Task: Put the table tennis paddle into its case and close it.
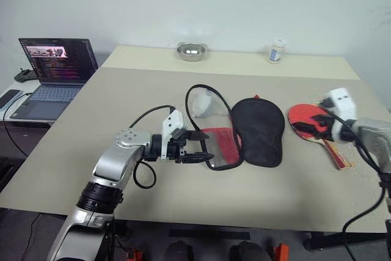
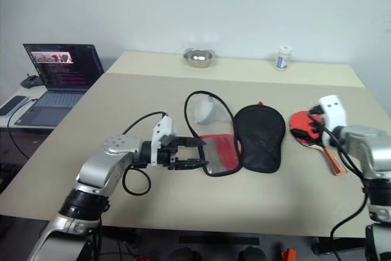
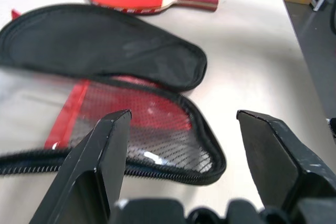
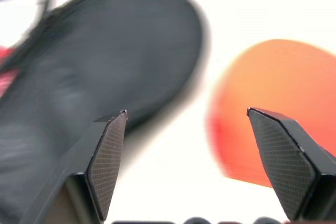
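- Our left gripper [image 3: 181,129] stands wide, empty, at the case's [image 1: 244,129] unzipped mesh edge.
- Our right gripper [image 4: 186,124] is spread wide, empty, above the table tennis paddle [image 1: 308,123].
- Paddle lies flat on the table [image 1: 122,108], just right of the opened case.

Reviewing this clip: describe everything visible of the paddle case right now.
The case is a soft fabric, paddle-shaped pouch lying unzipped and spread open flat on the table. One half shows black fabric; the other shows red with black mesh and a clear-looking panel, edged by a black zipper rim that loops outward. It lies mid-table, between the left gripper, whose open fingers sit at its mesh end, and the table tennis paddle, which lies apart from it. Something whitish and rounded is inside the looped rim.
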Controlling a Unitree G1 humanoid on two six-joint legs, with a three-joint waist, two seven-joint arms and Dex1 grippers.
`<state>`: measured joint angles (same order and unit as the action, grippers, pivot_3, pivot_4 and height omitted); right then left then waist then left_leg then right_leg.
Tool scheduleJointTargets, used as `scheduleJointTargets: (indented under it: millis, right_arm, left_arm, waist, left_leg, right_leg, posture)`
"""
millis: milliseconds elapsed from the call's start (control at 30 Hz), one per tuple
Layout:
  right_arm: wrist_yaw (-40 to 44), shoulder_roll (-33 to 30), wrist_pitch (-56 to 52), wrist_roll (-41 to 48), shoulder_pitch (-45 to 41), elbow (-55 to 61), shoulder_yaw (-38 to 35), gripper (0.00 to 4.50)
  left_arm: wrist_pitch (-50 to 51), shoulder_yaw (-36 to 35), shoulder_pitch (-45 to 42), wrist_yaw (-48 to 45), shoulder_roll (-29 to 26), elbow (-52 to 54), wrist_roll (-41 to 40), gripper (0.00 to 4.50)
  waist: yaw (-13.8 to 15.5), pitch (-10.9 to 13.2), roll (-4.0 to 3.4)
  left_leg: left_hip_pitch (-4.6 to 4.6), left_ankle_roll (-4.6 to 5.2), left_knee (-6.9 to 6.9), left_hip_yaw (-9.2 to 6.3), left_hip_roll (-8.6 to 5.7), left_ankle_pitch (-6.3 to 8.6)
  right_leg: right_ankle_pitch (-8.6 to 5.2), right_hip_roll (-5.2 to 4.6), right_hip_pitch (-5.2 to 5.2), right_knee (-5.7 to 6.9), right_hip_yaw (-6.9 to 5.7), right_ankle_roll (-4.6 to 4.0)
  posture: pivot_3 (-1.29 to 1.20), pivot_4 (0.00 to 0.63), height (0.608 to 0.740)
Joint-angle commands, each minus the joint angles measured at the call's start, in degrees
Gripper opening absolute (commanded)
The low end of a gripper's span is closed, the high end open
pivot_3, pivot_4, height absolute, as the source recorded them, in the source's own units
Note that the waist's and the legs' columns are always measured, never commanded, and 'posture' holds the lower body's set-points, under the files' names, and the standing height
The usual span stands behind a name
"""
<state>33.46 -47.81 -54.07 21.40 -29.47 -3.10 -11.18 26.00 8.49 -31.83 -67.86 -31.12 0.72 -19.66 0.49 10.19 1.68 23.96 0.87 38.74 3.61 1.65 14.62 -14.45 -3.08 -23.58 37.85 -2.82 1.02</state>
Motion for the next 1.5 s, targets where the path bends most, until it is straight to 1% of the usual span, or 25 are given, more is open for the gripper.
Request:
scheduleJointTargets:
  millis: [33,133,200,433,700,833,1000,1033,1067,1167,1300,1333,1367,1467,1500]
  right_arm:
    - [-3.2,-0.3,3.4,-1.7,5.4,0.1,-6.1,4.02]
    - [-4.5,0.1,4.7,-3.0,7.1,-3.3,-6.6,4.02]
    - [-4.4,0.1,6.1,-3.5,7.1,-6.7,-6.4,4.02]
    - [-2.8,0.7,10.8,-5.1,3.4,-16.2,-4.0,4.02]
    - [-0.5,2.4,11.8,-5.9,0.4,-19.7,-0.4,4.02]
    - [-0.9,3.0,12.6,-7.1,-0.4,-22.3,0.8,4.02]
    - [-3.0,4.0,13.0,-8.0,-2.4,-25.8,0.4,4.02]
    - [-3.4,4.3,12.8,-7.8,-2.7,-26.3,0.1,3.65]
    - [-3.7,4.7,12.6,-7.4,-3.0,-26.6,-0.4,3.43]
    - [-4.6,5.5,11.8,-6.5,-3.7,-27.1,-1.5,2.52]
    - [-6.4,6.0,12.8,-7.0,-3.9,-26.6,-2.4,1.19]
    - [-7.7,5.7,13.1,-7.2,-4.3,-25.1,-3.1,1.09]
    - [-8.7,5.4,13.0,-7.2,-4.8,-23.2,-3.7,1.09]
    - [-10.1,4.9,9.5,-5.4,-5.0,-14.7,-5.5,1.09]
    - [-10.7,5.2,6.8,-4.3,-4.5,-10.0,-6.1,1.09]
  left_arm:
    - [0.6,-0.8,-2.6,0.3,1.1,4.0,-2.7,3.51]
    - [-0.3,-0.1,-3.6,-0.3,1.4,2.6,-2.3,3.51]
    - [-1.4,0.4,-4.2,-0.8,1.5,1.2,-1.7,3.51]
    - [-3.4,0.6,-4.9,-2.1,1.8,-1.5,-1.4,3.51]
    - [-5.3,0.5,-4.4,-2.5,1.3,-3.1,-0.9,3.51]
    - [-6.0,0.3,-3.7,-2.6,1.0,-3.2,-0.5,3.51]
    - [-6.4,0.2,-3.5,-2.5,0.7,-3.5,-0.3,3.51]
    - [-6.5,0.2,-3.5,-2.5,0.6,-3.5,-0.2,3.51]
    - [-6.5,0.2,-3.5,-2.5,0.5,-3.5,-0.1,3.51]
    - [-6.3,0.1,-3.6,-2.5,0.4,-3.5,-0.1,3.51]
    - [-6.0,0.2,-3.7,-2.4,0.3,-3.1,0.0,3.51]
    - [-5.8,0.1,-3.7,-2.3,0.2,-2.8,-0.1,3.51]
    - [-5.6,0.0,-3.7,-2.3,0.1,-2.6,-0.1,3.51]
    - [-5.1,-0.4,-3.7,-2.2,-0.5,-2.1,-0.3,3.51]
    - [-5.1,-0.6,-3.6,-2.0,-0.7,-2.0,-0.4,3.51]
  waist:
    - [0.0,0.0,0.0]
    - [-0.3,0.0,-0.06]
    - [-0.7,0.0,-0.08]
    - [-0.9,0.0,-0.13]
    - [-0.8,0.1,-0.16]
    - [-0.7,0.1,-0.16]
    - [-0.8,0.1,-0.16]
    - [-0.8,0.1,-0.16]
    - [-0.8,0.1,-0.16]
    - [-0.8,0.1,-0.15]
    - [-0.8,0.1,-0.16]
    - [-0.7,0.1,-0.16]
    - [-0.7,0.1,-0.17]
    - [-0.8,0.2,-0.41]
    - [-0.8,0.2,-0.47]
  left_leg:
    - [0.0,0.0,0.0,0.0,0.0,0.0]
    - [-0.05,-0.01,0.03,0.04,-0.02,-0.01]
    - [-0.16,-0.01,0.04,0.12,0.01,-0.02]
    - [-0.24,-0.03,0.03,0.16,0.05,-0.04]
    - [-0.17,-0.03,0.03,0.2,0.02,-0.04]
    - [-0.18,-0.03,0.03,0.19,0.01,-0.04]
    - [-0.19,-0.03,0.04,0.21,0.02,-0.04]
    - [-0.19,-0.03,0.04,0.21,0.02,-0.04]
    - [-0.2,-0.03,0.04,0.21,0.03,-0.04]
    - [-0.2,-0.03,0.07,0.22,0.03,-0.04]
    - [-0.2,-0.03,0.09,0.24,0.02,-0.04]
    - [-0.2,-0.03,0.09,0.24,0.02,-0.04]
    - [-0.2,-0.03,0.09,0.24,0.01,-0.04]
    - [-0.16,-0.02,0.08,0.29,-0.01,-0.04]
    - [-0.13,-0.02,0.07,0.35,-0.01,-0.04]
  right_leg:
    - [0.0,0.0,0.0,0.01,0.0,0.0]
    - [0.0,0.01,0.02,0.08,0.04,0.02]
    - [-0.13,0.03,0.02,0.15,0.15,0.28]
    - [-0.13,0.29,0.01,0.21,0.28,0.28]
    - [-0.08,0.24,0.01,0.12,0.3,0.21]
    - [-0.07,0.22,0.01,0.14,0.28,0.21]
    - [-0.07,0.22,0.01,0.15,0.3,0.2]
    - [-0.07,0.22,0.01,0.15,0.29,0.21]
    - [-0.07,0.22,0.01,0.16,0.3,0.21]
    - [-0.04,0.22,0.03,0.17,0.3,0.24]
    - [-0.01,0.2,0.03,0.17,0.33,0.26]
    - [-0.01,0.2,0.03,0.17,0.33,0.25]
    - [0.02,0.2,0.03,0.16,0.33,0.22]
    - [0.08,0.14,-0.03,0.17,0.38,0.12]
    - [0.09,0.14,-0.12,0.2,0.45,0.12]
  posture:
    - [0.0,0.15,0.74]
    - [0.0,0.15,0.74]
    - [0.0,0.15,0.74]
    - [0.0,0.15,0.74]
    - [0.0,0.15,0.74]
    - [0.0,0.15,0.74]
    - [0.0,0.15,0.74]
    - [0.0,0.15,0.74]
    - [0.0,0.15,0.74]
    - [0.0,0.15,0.74]
    - [0.0,0.15,0.74]
    - [0.0,0.15,0.74]
    - [0.0,0.15,0.74]
    - [0.0,0.15,0.74]
    - [0.0,0.15,0.74]
